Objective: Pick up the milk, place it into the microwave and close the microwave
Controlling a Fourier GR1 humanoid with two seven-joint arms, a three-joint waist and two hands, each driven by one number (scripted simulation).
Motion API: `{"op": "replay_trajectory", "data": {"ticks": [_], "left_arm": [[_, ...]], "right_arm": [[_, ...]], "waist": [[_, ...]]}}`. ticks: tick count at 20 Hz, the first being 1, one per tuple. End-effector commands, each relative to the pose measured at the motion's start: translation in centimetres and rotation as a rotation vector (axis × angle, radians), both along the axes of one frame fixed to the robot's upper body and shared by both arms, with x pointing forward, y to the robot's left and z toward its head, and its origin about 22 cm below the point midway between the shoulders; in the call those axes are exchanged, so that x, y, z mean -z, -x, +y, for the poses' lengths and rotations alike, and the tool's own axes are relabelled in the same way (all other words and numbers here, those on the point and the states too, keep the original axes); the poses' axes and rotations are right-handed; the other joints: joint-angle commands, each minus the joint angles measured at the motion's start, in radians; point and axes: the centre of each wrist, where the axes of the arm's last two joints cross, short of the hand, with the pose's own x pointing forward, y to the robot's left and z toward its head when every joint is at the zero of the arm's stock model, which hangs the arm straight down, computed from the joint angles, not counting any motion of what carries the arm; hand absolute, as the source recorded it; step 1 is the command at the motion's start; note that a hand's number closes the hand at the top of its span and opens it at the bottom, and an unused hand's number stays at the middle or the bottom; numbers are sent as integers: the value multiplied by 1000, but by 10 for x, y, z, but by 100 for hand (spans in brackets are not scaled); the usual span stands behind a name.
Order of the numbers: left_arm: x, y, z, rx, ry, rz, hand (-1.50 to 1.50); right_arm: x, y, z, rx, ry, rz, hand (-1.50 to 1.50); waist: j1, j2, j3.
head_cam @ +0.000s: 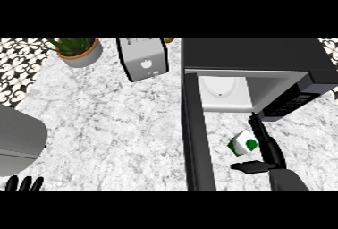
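The milk carton (243, 143), white with a green mark, stands on the marble counter in front of the open microwave (257, 58). Its door (197, 134) swings out toward me at the carton's left. My right hand (267, 154) is beside the carton on its right, fingers straight and pointing toward the oven cavity (224, 91), thumb stretched out below the carton. The fingers lie against or very near the carton's right side; no curl around it shows. Only the fingertips of my left hand (23, 183) show at the lower left edge, upright and resting.
A silver toaster (142, 58) stands at the back centre, and a potted plant (78, 50) at the back left. A grey rounded object (16, 143) sits at the left edge. The open door splits the counter between left and right.
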Motion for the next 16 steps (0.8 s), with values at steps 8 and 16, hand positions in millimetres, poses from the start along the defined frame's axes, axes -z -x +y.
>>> {"op": "replay_trajectory", "data": {"ticks": [8, 16], "left_arm": [[0, -2, 6, -6, -10, 5, -150], [3, 8, 11, -10, -4, 4, -150]], "right_arm": [[4, -8, 40, -68, -288, -133, 150], [-14, -3, -30, 50, -340, -145, 150]], "waist": [[-5, 0, 0], [-12, -4, -1]]}}
